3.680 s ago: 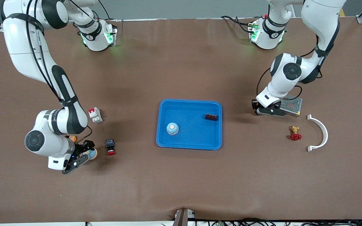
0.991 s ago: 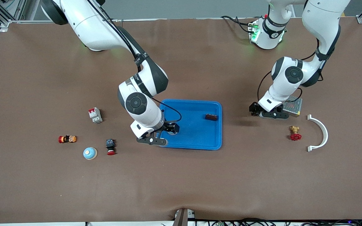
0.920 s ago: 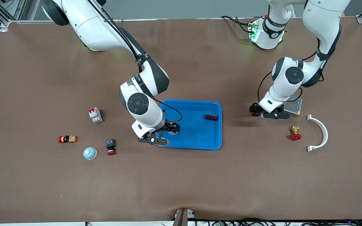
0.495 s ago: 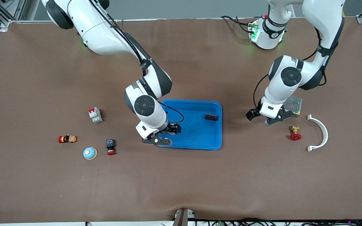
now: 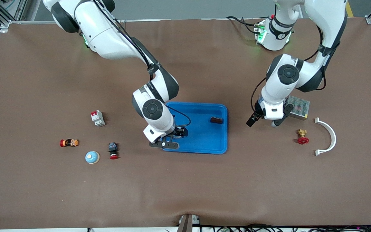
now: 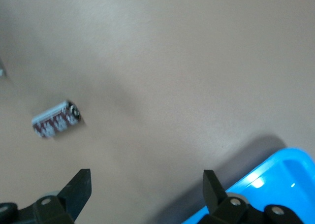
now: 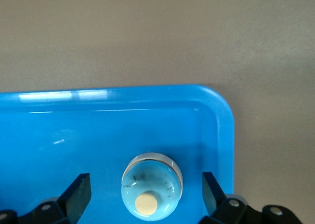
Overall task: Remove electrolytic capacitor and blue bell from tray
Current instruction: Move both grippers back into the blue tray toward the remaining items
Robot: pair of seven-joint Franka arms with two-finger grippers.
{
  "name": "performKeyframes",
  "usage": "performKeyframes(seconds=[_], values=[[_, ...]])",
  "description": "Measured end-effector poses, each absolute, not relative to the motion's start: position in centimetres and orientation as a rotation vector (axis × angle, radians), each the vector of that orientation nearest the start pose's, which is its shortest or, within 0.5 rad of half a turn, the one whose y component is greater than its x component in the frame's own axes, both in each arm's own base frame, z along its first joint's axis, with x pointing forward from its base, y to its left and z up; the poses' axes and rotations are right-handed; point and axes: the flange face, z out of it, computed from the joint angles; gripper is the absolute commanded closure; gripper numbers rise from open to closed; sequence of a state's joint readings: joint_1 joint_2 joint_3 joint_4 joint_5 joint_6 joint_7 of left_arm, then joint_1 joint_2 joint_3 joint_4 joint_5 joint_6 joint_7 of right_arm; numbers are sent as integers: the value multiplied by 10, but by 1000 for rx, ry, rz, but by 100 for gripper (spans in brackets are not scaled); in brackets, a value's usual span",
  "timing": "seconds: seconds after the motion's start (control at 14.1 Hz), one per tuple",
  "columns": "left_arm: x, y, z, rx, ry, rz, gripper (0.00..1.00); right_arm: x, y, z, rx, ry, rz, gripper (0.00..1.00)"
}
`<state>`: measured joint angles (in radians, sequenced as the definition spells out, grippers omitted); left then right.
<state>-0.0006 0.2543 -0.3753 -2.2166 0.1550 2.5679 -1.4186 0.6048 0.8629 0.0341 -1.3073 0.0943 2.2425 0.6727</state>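
A: Bell (image 5: 178, 135) in the front view: mostly hidden under the right gripper (image 5: 176, 134), only a pale sliver shows. It sits in the blue tray (image 5: 204, 141), at the end toward the right arm. Right gripper's spread is hard to read from here.
B: Capacitor?
A: Not visible in the front view. The left gripper (image 5: 262, 120) hangs over bare table between the tray and the metal mesh box (image 5: 298, 108), which the arm partly covers. A dark brown block (image 5: 216, 120) lies in the tray's other end. A second blue dome (image 5: 92, 157) sits on the table near the red-capped button (image 5: 113, 150).
B: Left wrist view?
A: Capacitor (image 6: 56, 118) lies on its side on the brown mat, a small cylinder with a maroon and white printed sleeve, blurred. Left fingertips (image 6: 78, 189) are spread wide, nothing between them. Tray corner (image 6: 275, 184) is cut off at the frame edge.
B: Right wrist?
A: Bell (image 7: 151, 183) is a glossy light-blue dome with a cream button on top, near the tray's rounded corner (image 7: 216, 115). Right fingertips (image 7: 78, 187) stand apart on either side of it, not touching. The tray is smooth plastic with a raised rim.
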Motion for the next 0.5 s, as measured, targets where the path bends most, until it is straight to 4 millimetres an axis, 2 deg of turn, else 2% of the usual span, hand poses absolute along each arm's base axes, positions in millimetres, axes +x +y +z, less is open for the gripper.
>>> performKeyframes(seconds=[0.14,0.5], values=[[524,-213,285,-2817,-1616,-120,0,603,450,220,-3018,146,15,0],[514,-246,289,-2724,-1812,-95,0,600,454,212,-3018,139,13,0]])
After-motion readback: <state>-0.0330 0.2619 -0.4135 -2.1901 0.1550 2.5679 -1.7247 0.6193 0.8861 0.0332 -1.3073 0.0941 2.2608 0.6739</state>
